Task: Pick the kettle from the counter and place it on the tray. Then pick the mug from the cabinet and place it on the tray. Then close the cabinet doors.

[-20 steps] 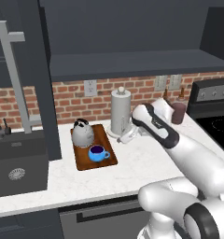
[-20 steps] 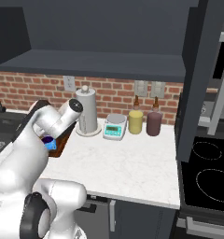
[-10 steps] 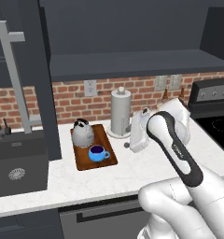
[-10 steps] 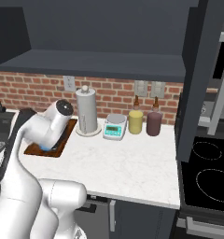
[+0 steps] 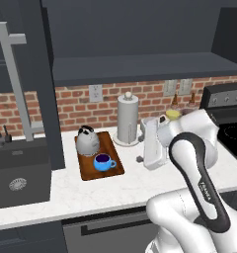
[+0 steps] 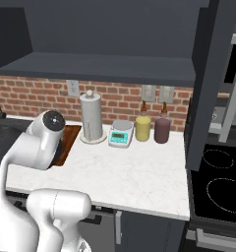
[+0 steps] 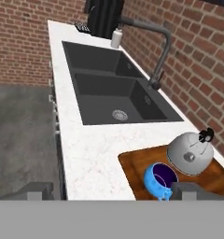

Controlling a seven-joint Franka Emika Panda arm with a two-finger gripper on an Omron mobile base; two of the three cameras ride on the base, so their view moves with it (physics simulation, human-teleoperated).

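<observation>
The silver-grey kettle and the blue mug both stand on the reddish-brown tray, kettle behind, mug in front. The tray lies on the white counter beside the dark sink. My gripper is open and holds nothing. It hovers just right of the tray, pointing along the counter toward the mug. The cabinet stands open, its left door and right door both swung outward.
A white paper-towel roll stands behind my hand. To its right are a scale, a yellow canister and a maroon canister. A stove is at far right. A faucet rises behind the sink.
My hand has drawn slightly right, away from the tray, while the arm's forearm and wrist swung toward the front. Kettle and mug stay put on the tray.
</observation>
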